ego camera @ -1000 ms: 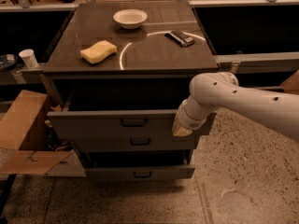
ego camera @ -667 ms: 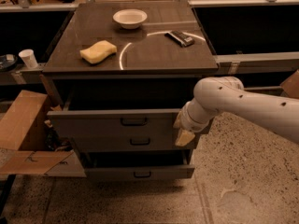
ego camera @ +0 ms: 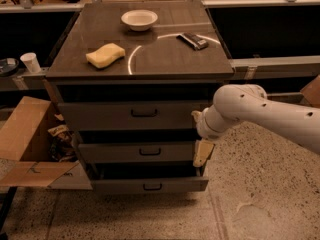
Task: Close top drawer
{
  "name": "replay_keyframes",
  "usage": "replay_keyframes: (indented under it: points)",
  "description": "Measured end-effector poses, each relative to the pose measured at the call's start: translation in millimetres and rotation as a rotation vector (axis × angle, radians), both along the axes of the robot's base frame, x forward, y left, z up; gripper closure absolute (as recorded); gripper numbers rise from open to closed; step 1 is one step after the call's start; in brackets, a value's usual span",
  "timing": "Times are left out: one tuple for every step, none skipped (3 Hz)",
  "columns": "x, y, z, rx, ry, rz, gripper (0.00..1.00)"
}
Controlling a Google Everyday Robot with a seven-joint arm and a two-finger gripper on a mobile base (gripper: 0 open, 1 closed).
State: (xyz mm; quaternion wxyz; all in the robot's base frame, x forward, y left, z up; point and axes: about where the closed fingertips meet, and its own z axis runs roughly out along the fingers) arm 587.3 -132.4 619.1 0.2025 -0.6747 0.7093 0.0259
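At the cabinet's front, the top drawer [ego camera: 100, 116] stands partly out: a dark gap shows between its tall front panel and the edge of the surface [ego camera: 165, 64] above. Its black loop handle [ego camera: 144, 113] is free, with nothing on it. The two lower drawers [ego camera: 125, 152] also stand out from the cabinet.

The white arm [ego camera: 270, 114] reaches in from the right, and the claw [ego camera: 203, 153] hangs at the right end of the drawer fronts. It sits just below the top drawer's right corner and in front of the middle drawer's end. The claw is open, and it has hold of nothing visible. Contact with the top panel cannot be confirmed.

Assessment: the task is not complete. The arm is positioned near the drawer, but the closing push remains to be carried through until the panel sits flush under the surface. A bowl [ego camera: 139, 19] and a sponge [ego camera: 105, 55] rest on the surface, well apart from the work.
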Motion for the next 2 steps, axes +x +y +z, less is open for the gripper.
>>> replay_keyframes:
  points:
    - [14.6,-4.6,6.9,0.039,-0.034,-0.011,0.0]
    - [12.0,-8.4,21.1,0.067,-0.073,-0.032,0.0]
